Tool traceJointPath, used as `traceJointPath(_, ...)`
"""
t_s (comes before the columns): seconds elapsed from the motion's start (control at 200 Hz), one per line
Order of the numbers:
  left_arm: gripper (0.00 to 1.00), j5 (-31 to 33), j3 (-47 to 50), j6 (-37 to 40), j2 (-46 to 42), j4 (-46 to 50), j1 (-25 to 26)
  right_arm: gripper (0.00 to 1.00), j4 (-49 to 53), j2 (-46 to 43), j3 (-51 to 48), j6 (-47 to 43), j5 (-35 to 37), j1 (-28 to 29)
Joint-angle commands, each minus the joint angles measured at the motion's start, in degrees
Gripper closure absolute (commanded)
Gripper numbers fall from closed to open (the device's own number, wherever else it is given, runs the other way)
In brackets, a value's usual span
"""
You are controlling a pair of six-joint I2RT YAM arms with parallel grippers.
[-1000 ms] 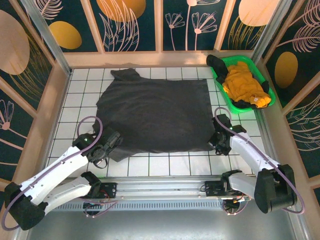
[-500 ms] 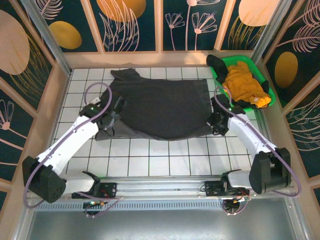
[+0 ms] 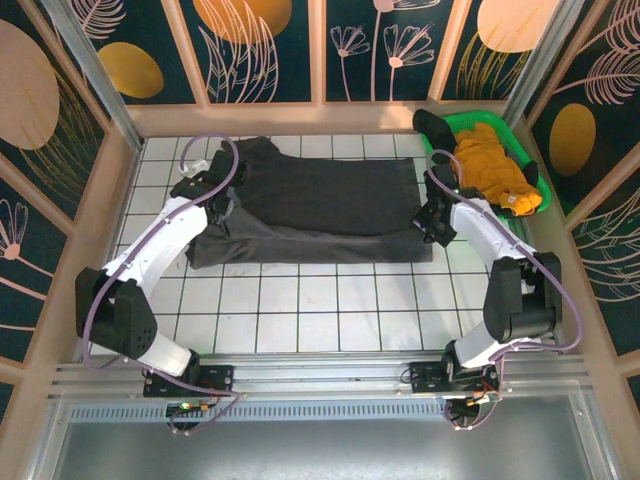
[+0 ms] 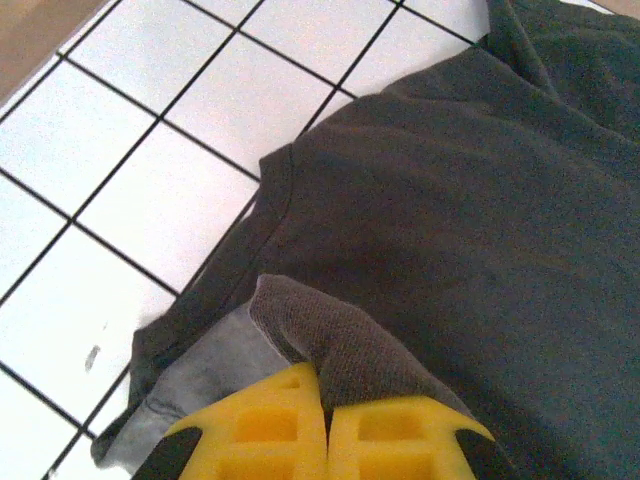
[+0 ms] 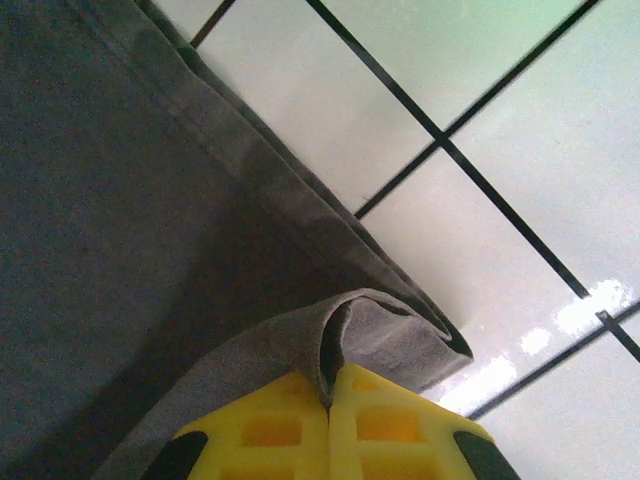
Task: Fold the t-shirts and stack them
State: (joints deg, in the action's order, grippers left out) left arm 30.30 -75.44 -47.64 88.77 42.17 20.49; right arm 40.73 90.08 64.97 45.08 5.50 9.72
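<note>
Charcoal t-shirt (image 3: 320, 195) hem carried farther back, both jaws clamping it

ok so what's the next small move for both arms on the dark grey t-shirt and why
Probably carry both pinched corners toward the shirt's far edge, then lower them. The left gripper and right gripper are each shut on a corner of the dark charcoal grey cloth t-shirt. Its near half is doubled over, but the held hem sits short of the far edge.

Green plastic tray (image 3: 505, 122) at my far-right corner, against wall. White black-gridded tabletop (image 3: 330, 320) underneath. Floral wall panels (image 3: 260, 50) around.
</note>
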Motion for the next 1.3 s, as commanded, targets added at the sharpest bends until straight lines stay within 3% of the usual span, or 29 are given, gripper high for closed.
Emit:
traceJointPath(0.0,1.0,2.6,-2.7,4.6,2.7,-2.5,-0.9,1.0,-1.7,3.0,3.1,-1.9,-1.3,-0.5)
traceJointPath(0.35,1.0,2.0,-5.4,12.1,11.8,-9.2,-2.9,1.0,-2.3,12.1,8.9,-3.8,-0.7,-0.8)
traceJointPath(0.375,1.0,1.6,-6.4,12.7,13.0,-9.0,-3.4,0.94,-2.2,12.6,9.4,-4.1,-0.8,-0.9)
traceJointPath(0.43,0.83,0.3,-8.7,14.0,15.2,-8.4,-4.5,0.74,-2.0,13.3,10.3,-4.9,-0.9,-1.0)
traceJointPath(0.48,0.4,-0.2,-10.5,14.9,16.3,-7.5,-5.3,0.61,-2.0,13.0,10.8,-5.6,-0.7,-0.9)
traceJointPath(0.5,0.28,-0.1,-11.0,15.2,16.6,-7.2,-5.4,0.56,-1.9,12.7,11.1,-5.9,-0.5,-1.0)
traceJointPath(0.561,0.19,0.5,-11.8,15.6,16.2,-5.8,-5.6,0.48,-1.6,11.3,11.1,-6.7,0.0,-0.8)
traceJointPath(0.691,0.23,-1.5,-7.7,12.3,11.2,-1.7,-5.6,0.39,-0.7,5.9,7.9,-8.3,1.6,-0.3)
traceJointPath(0.811,0.33,-6.7,2.7,7.0,2.9,0.0,-6.1,0.38,-1.9,-0.4,0.8,-9.6,0.9,0.6)
traceJointPath(0.921,0.47,-14.4,12.5,4.1,-1.7,-2.5,-8.7,0.47,-5.3,-5.1,-6.7,-11.0,-2.3,0.7)
traceJointPath(1.051,0.63,-21.7,17.5,2.5,-1.4,-7.3,-11.8,0.69,-9.0,-5.5,-11.0,-12.3,-6.6,0.7)
traceJointPath(1.291,0.69,-20.6,15.5,3.5,7.8,-8.9,-15.1,0.73,-10.0,2.0,-9.8,-13.2,-6.2,0.7)
